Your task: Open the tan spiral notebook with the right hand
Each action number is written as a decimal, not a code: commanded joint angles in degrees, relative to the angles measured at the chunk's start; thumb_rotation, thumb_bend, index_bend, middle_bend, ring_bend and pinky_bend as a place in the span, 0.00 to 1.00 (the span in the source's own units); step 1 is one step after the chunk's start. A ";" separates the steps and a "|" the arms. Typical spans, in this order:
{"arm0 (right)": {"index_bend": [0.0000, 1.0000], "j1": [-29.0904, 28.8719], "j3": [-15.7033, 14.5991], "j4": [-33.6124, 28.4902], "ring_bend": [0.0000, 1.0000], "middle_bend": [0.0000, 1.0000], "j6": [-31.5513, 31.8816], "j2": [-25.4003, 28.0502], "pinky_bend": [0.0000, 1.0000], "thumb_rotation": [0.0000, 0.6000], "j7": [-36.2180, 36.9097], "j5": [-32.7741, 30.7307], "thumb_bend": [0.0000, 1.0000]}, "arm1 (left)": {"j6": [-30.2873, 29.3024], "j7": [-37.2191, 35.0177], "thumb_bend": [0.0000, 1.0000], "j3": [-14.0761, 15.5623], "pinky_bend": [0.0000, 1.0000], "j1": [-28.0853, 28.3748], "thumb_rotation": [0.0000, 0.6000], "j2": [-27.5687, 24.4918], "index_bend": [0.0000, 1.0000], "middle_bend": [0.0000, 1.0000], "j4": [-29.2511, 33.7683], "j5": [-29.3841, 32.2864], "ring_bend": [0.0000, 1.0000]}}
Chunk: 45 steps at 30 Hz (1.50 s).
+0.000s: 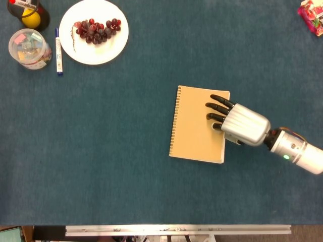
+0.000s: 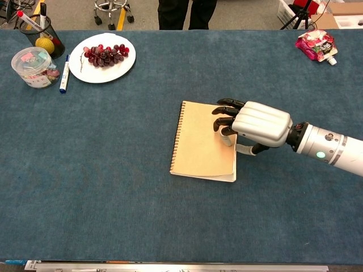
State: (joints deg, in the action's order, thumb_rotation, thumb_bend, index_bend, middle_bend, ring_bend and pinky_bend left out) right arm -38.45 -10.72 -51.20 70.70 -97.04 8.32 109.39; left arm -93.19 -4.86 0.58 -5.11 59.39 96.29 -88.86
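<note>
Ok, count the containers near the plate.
2: a clear tub left of the plate, and a black cup at the corner beyond it, partly cropped. Others may lie out of frame.
</note>
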 commanded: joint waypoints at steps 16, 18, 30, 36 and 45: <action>0.79 1.31 0.70 -1.68 0.22 0.44 5.19 3.52 0.14 1.00 0.62 -1.27 0.58 | -0.15 -0.71 0.41 0.05 0.06 0.17 1.00 -0.23 0.19 0.15 0.27 -0.73 0.12; 0.79 1.95 0.43 -3.33 0.23 0.44 6.01 5.84 0.14 1.00 -0.16 -1.40 0.58 | -0.09 -0.55 0.41 0.06 0.06 0.31 1.00 -0.16 0.19 0.15 0.41 -1.02 0.12; 0.81 6.48 -1.25 -14.41 0.25 0.46 11.71 20.52 0.15 1.00 -4.25 -1.35 0.58 | 0.35 -0.27 0.41 0.45 0.06 0.89 1.00 0.03 0.19 0.15 1.29 -2.27 0.12; 0.81 5.46 -0.32 -18.81 0.26 0.47 12.31 22.60 0.15 1.00 -6.19 1.15 0.58 | 0.61 -0.22 0.41 0.56 0.06 1.02 1.00 0.17 0.18 0.15 1.23 -2.24 0.12; 0.81 -0.35 2.99 -18.10 0.26 0.47 5.56 15.15 0.15 1.00 -5.55 3.08 0.58 | -0.09 -1.19 0.41 0.90 0.06 0.32 1.00 -0.30 0.18 0.15 1.01 -1.93 0.12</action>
State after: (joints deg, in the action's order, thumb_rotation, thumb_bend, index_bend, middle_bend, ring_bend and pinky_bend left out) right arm -37.52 -8.66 -69.95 77.64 -80.27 2.24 112.17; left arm -93.27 -6.05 1.48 -4.79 59.09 97.31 -90.80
